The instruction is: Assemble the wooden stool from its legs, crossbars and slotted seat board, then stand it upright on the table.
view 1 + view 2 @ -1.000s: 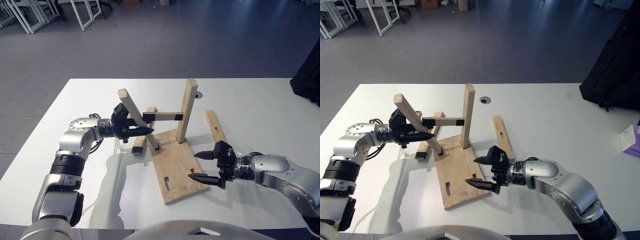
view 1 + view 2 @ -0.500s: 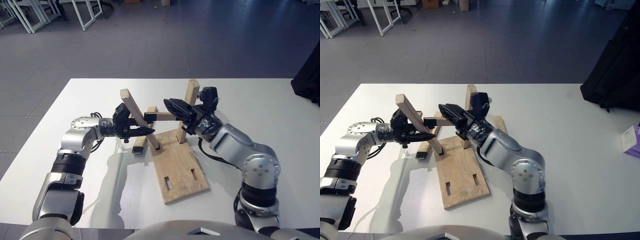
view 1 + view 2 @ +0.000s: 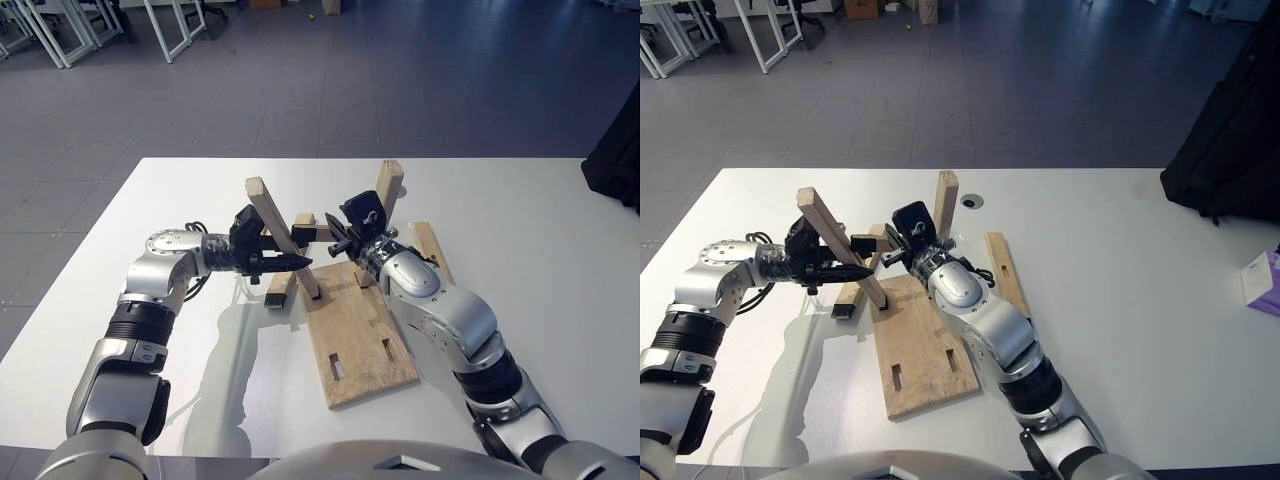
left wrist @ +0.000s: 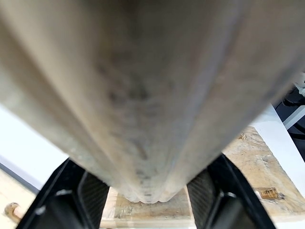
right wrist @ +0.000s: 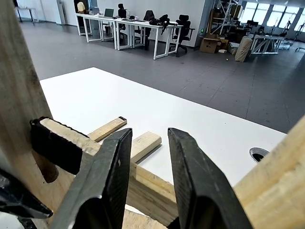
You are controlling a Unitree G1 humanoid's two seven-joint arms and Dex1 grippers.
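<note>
The stool is only partly built, and it is sitting near the middle of the tabletop. The seat board is lying flat with its underside up. One upright leg is standing in the board at its far end. A leaning leg is tilting over beside it, with its foot at the board's edge, so it does not look pushed in straight yet. A crossbar with black ends is running between these two legs. Two slots at the near end of the board are waiting for legs. A loose leg is lying flat just beside the board, and more loose sticks are lying behind the leaning leg. So most of the job looks undone: the other legs and bars are waiting to go in, and the stool is waiting to be turned over onto its feet. The left gripper is squeezing the leaning leg between its fingers. The right gripper is hanging right at the crossbar with its fingers spread apart, holding nothing. No words or labels are clear enough to read anywhere.
</note>
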